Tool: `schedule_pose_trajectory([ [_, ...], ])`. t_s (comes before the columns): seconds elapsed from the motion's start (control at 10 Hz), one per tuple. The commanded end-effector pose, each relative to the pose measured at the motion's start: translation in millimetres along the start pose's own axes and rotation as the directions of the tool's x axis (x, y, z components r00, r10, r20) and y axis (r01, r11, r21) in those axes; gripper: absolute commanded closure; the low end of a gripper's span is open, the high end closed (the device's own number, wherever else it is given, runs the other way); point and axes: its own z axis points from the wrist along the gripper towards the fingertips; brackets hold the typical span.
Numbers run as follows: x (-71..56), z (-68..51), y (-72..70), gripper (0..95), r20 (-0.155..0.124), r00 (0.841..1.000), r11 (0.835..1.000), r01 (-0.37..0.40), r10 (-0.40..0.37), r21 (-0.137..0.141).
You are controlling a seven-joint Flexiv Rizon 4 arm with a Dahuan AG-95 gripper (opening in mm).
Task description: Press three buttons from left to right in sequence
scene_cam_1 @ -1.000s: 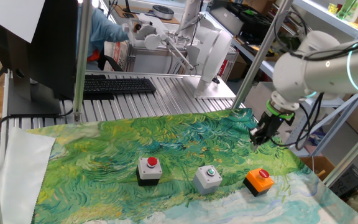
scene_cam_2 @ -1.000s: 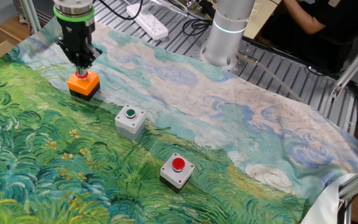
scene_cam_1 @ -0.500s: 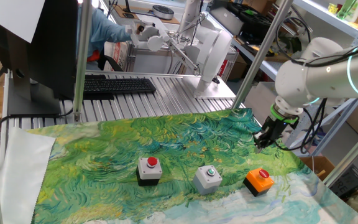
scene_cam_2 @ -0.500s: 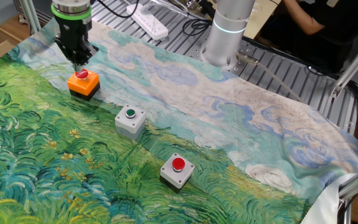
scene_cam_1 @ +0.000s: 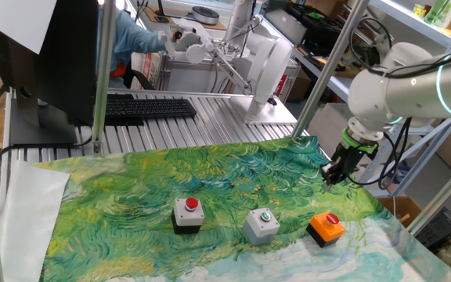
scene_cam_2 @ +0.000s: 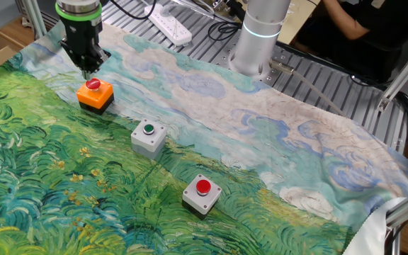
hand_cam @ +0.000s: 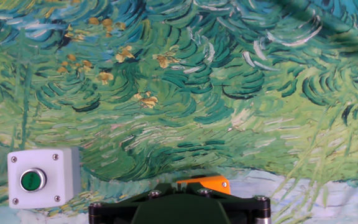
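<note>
Orange box [scene_cam_1: 325, 228] under raised hand [scene_cam_1: 329, 178], green-button box [scene_cam_1: 262, 225] beside

Three small square push-button boxes stand in a slanting row on the surface, well apart from one another, none touched. The black-bodied box with a white top and a round red button [scene_cam_1: 188, 211] stands upright at one end of the row. The grey box with a round green button [scene_cam_1: 262, 223] sits in the middle, four screws at the corners of its lid. The orange box with a round red button [scene_cam_2: 95, 92] stands at the other end, nearest the surface's corner.
</note>
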Motion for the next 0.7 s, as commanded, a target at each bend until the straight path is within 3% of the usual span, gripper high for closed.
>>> schedule_pose_trajectory([
  [0.1, -0.7, -0.2, -0.2, 95.0, -0.002, 1.000, 1.000, -0.011, 0.011, -0.002],
  [0.7, -0.2, -0.4, -0.2, 95.0, -0.007, 0.995, 0.995, -0.098, 0.098, 0.003],
])
